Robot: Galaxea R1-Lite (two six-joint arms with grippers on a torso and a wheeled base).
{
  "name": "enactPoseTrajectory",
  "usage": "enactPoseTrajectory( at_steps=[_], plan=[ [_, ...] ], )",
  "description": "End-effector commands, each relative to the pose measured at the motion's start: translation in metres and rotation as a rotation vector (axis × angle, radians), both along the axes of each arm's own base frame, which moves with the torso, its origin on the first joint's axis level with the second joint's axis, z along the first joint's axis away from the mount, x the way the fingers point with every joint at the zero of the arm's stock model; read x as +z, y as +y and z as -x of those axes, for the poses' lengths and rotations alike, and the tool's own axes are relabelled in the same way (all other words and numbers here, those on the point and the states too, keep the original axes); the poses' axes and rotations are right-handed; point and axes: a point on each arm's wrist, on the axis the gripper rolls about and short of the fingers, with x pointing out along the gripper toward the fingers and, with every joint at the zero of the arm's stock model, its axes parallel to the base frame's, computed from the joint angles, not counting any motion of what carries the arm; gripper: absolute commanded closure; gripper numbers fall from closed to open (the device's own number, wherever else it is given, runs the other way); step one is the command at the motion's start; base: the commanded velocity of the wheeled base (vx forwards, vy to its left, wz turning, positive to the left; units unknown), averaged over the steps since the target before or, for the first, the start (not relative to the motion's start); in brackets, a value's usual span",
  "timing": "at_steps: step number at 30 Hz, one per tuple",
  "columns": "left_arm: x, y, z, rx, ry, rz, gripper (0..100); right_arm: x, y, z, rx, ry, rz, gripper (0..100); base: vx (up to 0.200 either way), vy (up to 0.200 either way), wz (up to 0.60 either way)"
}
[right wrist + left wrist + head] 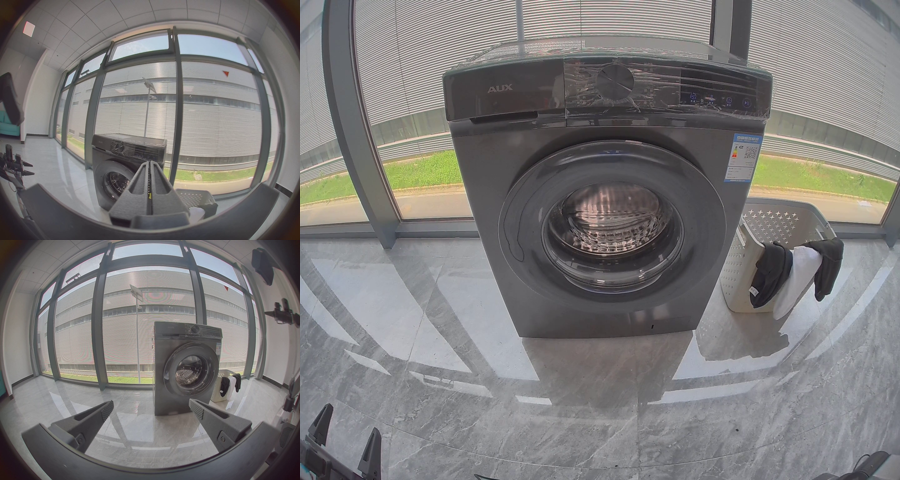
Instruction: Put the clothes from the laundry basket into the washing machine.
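Clothes hang over the front rim of the basket, two black pieces with a white one between them, none of them inside the washer. The basket is white with a perforated wall. It stands on the floor just beside the washer's front right corner, and whether it touches the washer cannot be told. The washer is grey and faces the robot with its back to the window. Its round door lies flush with the front and looks shut, with the bare steel drum showing through the glass. The left gripper sits low and well in front of the washer, off toward its left side. Its fingers are spread wide apart with nothing between them. The right gripper is also well in front of the washer, off toward its right side, with the basket beyond it. Its fingers are pressed flat together and it holds no cloth. Both grippers are well apart from the washer and the basket.
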Motion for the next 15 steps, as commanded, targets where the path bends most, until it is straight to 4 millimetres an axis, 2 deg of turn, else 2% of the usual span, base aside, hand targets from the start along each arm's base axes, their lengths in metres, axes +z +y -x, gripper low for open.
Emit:
enactPoseTrajectory(
  at_steps=[1, 2, 6, 7, 9, 15],
  plan=[
    [-0.005, 0.0, 0.0, 0.0, 0.003, 0.002, 0, 0.02, 0.05, -0.19, 0.212, 0.258, 0.104, 100, 0.0, 0.0, 0.0],
    [-0.005, 0.0, 0.0, 0.0, 0.003, 0.002, 0, 0.02, 0.05, -0.19, 0.212, 0.258, 0.104, 100, 0.0, 0.0, 0.0],
    [-0.005, 0.0, 0.0, 0.0, 0.001, 0.002, 0, -0.002, 0.054, -0.219, 0.205, 0.348, 0.113, 100, 0.0, 0.0, 0.0],
    [-0.005, 0.0, 0.0, 0.0, 0.001, 0.002, 0, -0.002, 0.054, -0.219, 0.205, 0.348, 0.113, 100, 0.0, 0.0, 0.0],
    [-0.005, 0.0, 0.0, 0.0, 0.003, 0.002, 0, -0.016, 0.059, -0.239, 0.211, 0.395, 0.121, 100, 0.0, 0.0, 0.0],
    [-0.005, 0.0, 0.0, 0.0, 0.001, 0.002, 0, -0.04, 0.068, -0.281, 0.209, 0.37, 0.118, 100, 0.0, 0.0, 0.0]
  ],
)
